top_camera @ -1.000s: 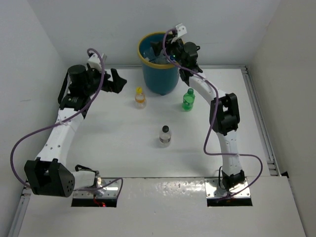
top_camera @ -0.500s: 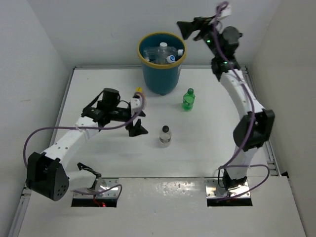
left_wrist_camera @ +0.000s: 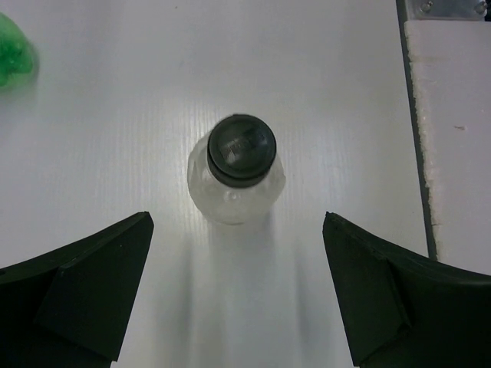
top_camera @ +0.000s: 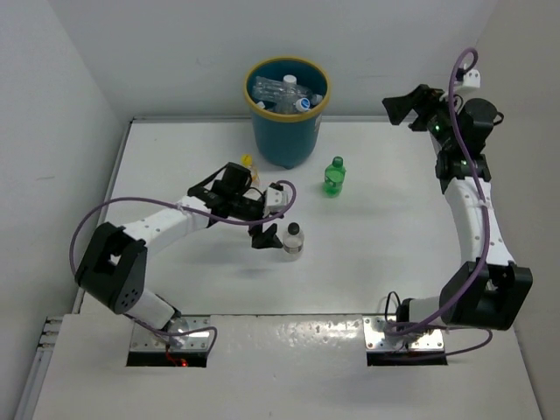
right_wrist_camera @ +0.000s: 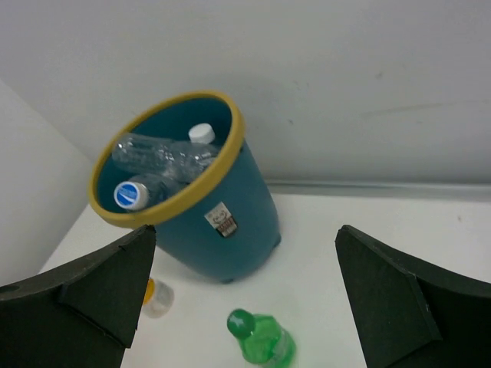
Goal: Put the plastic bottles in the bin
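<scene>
The teal bin [top_camera: 284, 122] with a yellow rim stands at the back and holds several clear bottles [top_camera: 289, 92]. It also shows in the right wrist view [right_wrist_camera: 230, 222]. A clear bottle with a black cap [top_camera: 292, 241] stands mid-table. My left gripper [top_camera: 267, 229] is open just left of it, and the left wrist view shows the bottle [left_wrist_camera: 239, 165] ahead of the open fingers [left_wrist_camera: 84, 284]. A green bottle [top_camera: 333, 176] stands right of the bin. An orange bottle with a yellow cap [top_camera: 248, 163] is partly hidden behind my left arm. My right gripper [top_camera: 407, 105] is open and empty, raised right of the bin.
White walls close the table at the back and sides. A raised metal rail [top_camera: 459, 219] runs along the right edge. In the right wrist view the green bottle [right_wrist_camera: 265, 341] and the yellow-capped bottle [right_wrist_camera: 153, 297] stand in front of the bin.
My left arm swung from the back left to the black-capped bottle. My right gripper left the bin's mouth and moved right. More bottles now show in the bin.
</scene>
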Tool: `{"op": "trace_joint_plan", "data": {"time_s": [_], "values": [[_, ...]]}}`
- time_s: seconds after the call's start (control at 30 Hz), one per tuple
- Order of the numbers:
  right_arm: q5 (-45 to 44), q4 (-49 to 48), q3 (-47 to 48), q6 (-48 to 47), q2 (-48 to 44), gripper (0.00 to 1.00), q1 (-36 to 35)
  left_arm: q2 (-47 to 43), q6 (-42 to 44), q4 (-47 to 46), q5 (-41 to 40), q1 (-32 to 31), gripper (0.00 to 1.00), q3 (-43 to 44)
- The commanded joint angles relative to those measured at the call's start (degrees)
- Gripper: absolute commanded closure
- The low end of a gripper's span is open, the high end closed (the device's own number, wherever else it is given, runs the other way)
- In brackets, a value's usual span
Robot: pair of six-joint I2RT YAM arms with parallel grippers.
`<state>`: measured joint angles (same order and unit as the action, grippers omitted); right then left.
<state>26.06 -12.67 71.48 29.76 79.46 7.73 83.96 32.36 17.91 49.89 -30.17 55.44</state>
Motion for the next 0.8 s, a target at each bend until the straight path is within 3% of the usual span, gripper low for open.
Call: {"op": "trace_joint_plan", "data": {"time_s": [0.0,0.37,0.5,0.53,0.6,0.63,0.73,0.77], "values": [[2.6,1.4,-2.0,-1.1,-3.8,0.01,1.9,3.2,1.2,-5.0,0.8,-2.3,0.00,4.2],[3.6,3.3,-4.6,-3.3,-3.7,0.01,4.9,12.6,2.3,-6.0,6.4,-5.8,0.00,8.4],[3.6,2.7,-5.2,-4.5,-2.9,0.01,4.8,13.9,2.3,-6.0,7.0,-6.3,0.22,8.9],[3.7,2.4,-5.6,-4.5,-2.7,0.01,4.8,13.9,2.3,-6.0,7.0,-6.3,0.38,8.9],[3.6,1.9,-6.3,-6.0,-1.6,0.01,4.8,13.1,0.8,-6.0,7.6,-5.8,0.52,9.4],[3.7,1.5,-7.0,-6.3,-0.5,0.01,4.6,12.2,0.3,-5.2,7.6,-5.8,0.68,10.2],[4.6,0.3,-8.1,-9.2,1.4,0.01,4.0,10.7,-4.8,-1.5,8.1,-2.8,0.86,16.7],[4.5,-0.1,-8.5,-10.7,2.2,0.01,3.1,10.7,-7.5,-1.5,8.9,-1.7,0.88,19.1]]}}
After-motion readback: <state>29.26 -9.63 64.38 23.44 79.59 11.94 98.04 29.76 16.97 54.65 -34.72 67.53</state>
